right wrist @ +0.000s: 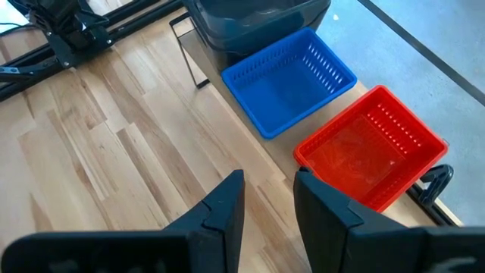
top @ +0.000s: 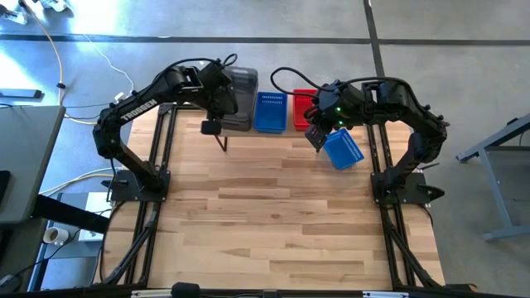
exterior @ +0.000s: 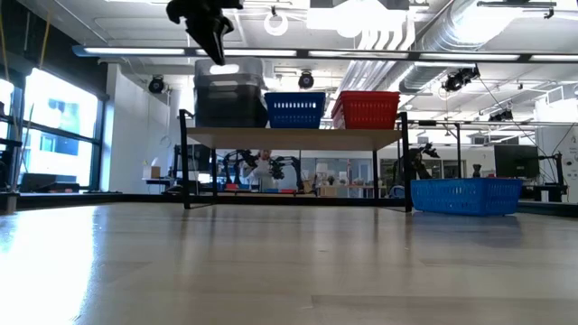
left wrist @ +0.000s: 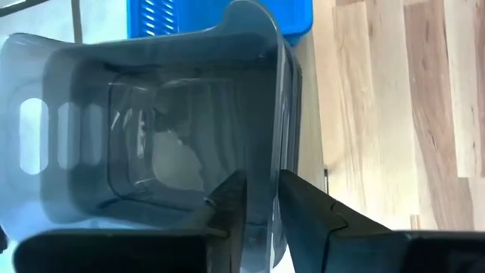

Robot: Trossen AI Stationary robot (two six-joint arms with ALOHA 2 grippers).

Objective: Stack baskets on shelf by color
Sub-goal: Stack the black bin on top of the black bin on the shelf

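The shelf [exterior: 293, 138] stands at the table's far edge. On its plank sit a stack of smoky grey baskets [exterior: 228, 95] at the left, blue baskets [exterior: 294, 110] in the middle and red baskets [exterior: 366, 109] at the right. One more blue basket [top: 342, 149] rests on its bottom on the table, near the shelf's right end. My left gripper [left wrist: 261, 208] is open just above the grey stack [left wrist: 151, 136], its fingers astride the top basket's near wall. My right gripper [right wrist: 269, 201] is open and empty, hovering in front of the red baskets [right wrist: 371, 148]. My left gripper comes at the top grey basket from above, pointing down, with one finger inside and one outside its near wall [left wrist: 282, 163]. Whether the fingers touch the wall I cannot tell; in the low view the fingertips [exterior: 217, 56] end about level with the rim.
The shelf's black legs [exterior: 186, 171] stand on the tabletop, with a gap beneath the plank. Most of the wooden table [top: 273, 223] toward its near edge lies bare. Both arms' bases stand at the table's left and right sides.
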